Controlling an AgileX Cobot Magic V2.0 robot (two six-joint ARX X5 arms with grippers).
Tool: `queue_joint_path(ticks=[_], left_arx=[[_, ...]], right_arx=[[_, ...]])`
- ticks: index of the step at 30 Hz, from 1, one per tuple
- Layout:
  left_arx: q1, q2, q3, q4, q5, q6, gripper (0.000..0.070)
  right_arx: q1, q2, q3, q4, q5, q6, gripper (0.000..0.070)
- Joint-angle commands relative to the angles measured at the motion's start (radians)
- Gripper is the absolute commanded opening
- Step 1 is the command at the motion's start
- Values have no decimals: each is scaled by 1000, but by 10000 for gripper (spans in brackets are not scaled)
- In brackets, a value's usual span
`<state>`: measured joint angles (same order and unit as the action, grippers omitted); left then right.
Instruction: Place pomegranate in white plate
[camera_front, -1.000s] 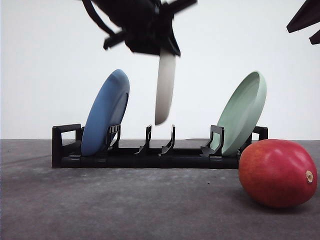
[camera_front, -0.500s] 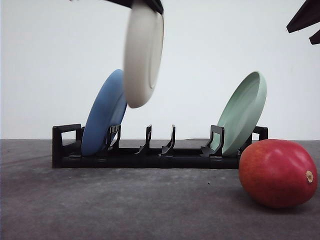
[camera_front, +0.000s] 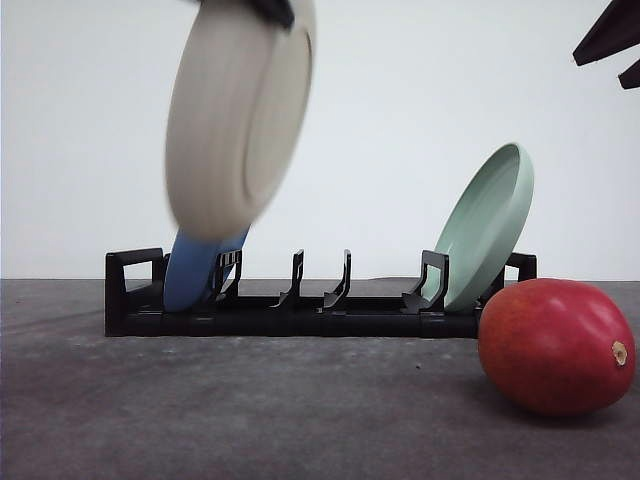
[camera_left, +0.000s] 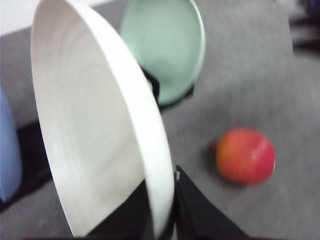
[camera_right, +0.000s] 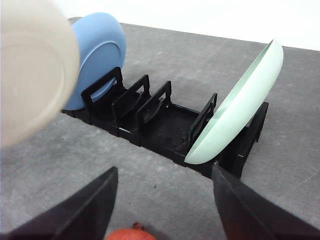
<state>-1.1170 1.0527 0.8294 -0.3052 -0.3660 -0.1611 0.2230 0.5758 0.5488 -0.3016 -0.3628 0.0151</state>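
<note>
While the left gripper (camera_left: 161, 220) pinches the round cream-white plate (camera_front: 238, 115) above the black slotted rack (camera_front: 320, 300), the right gripper (camera_right: 165, 210) gapes over the glossy red pomegranate (camera_front: 555, 345).

No legible text or markings.

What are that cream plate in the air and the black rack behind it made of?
The white plate looks like matte plastic or melamine, possibly glazed ceramic: dull sheen, faint concentric rings, thick rounded rim. The left tool grips its edge. The black rack looks like moulded plastic: uniform satin black, slotted base.
</note>
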Motion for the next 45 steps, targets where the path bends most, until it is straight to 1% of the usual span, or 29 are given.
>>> queue_joint_path(ticks=[1,4,8,10,12,18,22,24,29,37,39,42,45], left_arx=[[-38,2,-30,11,-12,60,10],[-82,8,-69,-31,-12,135,10],[-130,54,-73,-106,-26,269,10],[-145,91,-73,-123,-43,344,10],[-155,138,-73,-123,-57,400,10],[-161,294,-71,-108,-108,502,10],[-166,382,-71,-62,-150,563,10],[-170,415,-71,-40,-154,597,10],[-186,452,-71,-11,-154,648,11],[-218,452,-71,14,-154,651,43],[-227,452,-71,22,-154,651,83],[-234,452,-71,47,-154,651,187],[-239,452,-71,67,-153,651,238]], right_arx=[[4,4,16,8,4,-3,377],[4,4,16,10,4,-3,377],[4,4,16,9,4,-3,377],[4,4,16,10,4,-3,377],[4,5,16,9,4,-3,377],[4,5,16,9,4,-4,377],[4,5,16,10,4,-4,377],[4,5,16,10,4,-4,377],[4,5,16,10,5,-5,377],[4,5,16,10,4,-5,377],[4,5,16,10,4,-5,377],[4,5,16,10,5,-5,377],[4,5,16,10,4,-5,377]])
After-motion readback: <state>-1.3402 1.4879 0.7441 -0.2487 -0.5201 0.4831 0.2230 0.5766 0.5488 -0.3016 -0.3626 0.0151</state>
